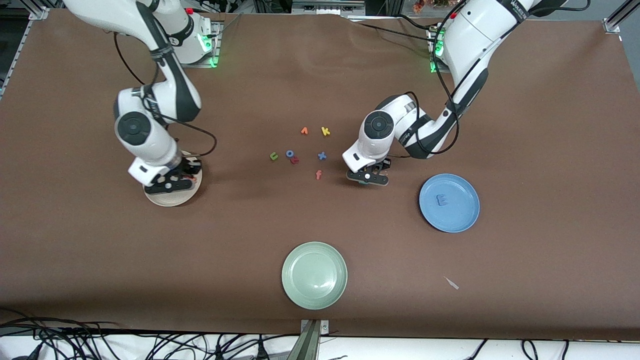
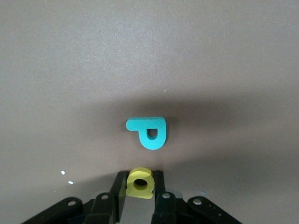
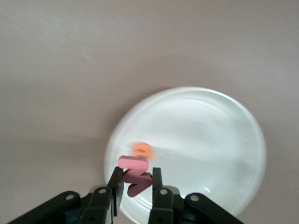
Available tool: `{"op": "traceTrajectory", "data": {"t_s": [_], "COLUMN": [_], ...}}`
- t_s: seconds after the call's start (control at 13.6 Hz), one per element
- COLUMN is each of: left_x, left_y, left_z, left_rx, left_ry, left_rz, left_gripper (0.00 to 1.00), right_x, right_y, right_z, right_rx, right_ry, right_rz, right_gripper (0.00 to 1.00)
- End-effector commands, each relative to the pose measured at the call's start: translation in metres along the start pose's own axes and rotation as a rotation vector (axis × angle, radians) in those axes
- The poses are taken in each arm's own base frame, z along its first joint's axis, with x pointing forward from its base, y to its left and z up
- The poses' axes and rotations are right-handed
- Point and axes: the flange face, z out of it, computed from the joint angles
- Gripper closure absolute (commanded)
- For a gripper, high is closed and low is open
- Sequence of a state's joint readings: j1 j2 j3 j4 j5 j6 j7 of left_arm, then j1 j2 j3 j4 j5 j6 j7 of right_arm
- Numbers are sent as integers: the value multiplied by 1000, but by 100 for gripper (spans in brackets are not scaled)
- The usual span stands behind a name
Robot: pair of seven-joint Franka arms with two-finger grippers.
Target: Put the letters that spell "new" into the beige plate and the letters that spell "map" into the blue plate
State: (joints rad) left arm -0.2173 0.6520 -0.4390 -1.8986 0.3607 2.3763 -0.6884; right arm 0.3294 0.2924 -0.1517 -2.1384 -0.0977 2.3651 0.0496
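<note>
My right gripper (image 1: 172,180) (image 3: 135,179) hangs over the beige plate (image 1: 162,201) (image 3: 224,121), shut on the pinkish-red w (image 3: 136,173). A blurred orange e (image 3: 141,149) lies in that plate. Beside the blue plate, my left gripper (image 1: 368,177) (image 2: 140,179) is low over the cloth, shut on the yellow a (image 2: 140,183). The teal p (image 2: 150,133) lies flat on the cloth just past its fingertips. In the blue plate (image 1: 462,220) rests the blue m (image 1: 441,200). The green n (image 1: 274,156) sits among the loose letters mid-table.
Loose letters lie mid-table: orange v (image 1: 304,131), yellow k (image 1: 325,131), blue o (image 1: 289,153), a small red letter (image 1: 295,160), blue x (image 1: 322,155), orange-red f (image 1: 318,174). A pale green plate (image 1: 314,275) stands nearest the front camera.
</note>
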Motion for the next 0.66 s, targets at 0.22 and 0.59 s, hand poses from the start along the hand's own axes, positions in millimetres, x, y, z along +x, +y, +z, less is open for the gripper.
{"op": "traceTrajectory", "data": {"t_s": [0.22,0.59], "left_x": [8,46], "left_y": [-7,-45], "left_z": [-19,-84], "left_rx": [23,122], "left_ry": [43,-23], "left_rz": [-10,46], "left_gripper": [92,92], "right_x": [-57,-55], "right_y": [35,27], "right_z": [0,0], "right_rx": [25,68], "right_ry": [-20,-20], "right_rz": [-33,15], "right_gripper": [57,28]}}
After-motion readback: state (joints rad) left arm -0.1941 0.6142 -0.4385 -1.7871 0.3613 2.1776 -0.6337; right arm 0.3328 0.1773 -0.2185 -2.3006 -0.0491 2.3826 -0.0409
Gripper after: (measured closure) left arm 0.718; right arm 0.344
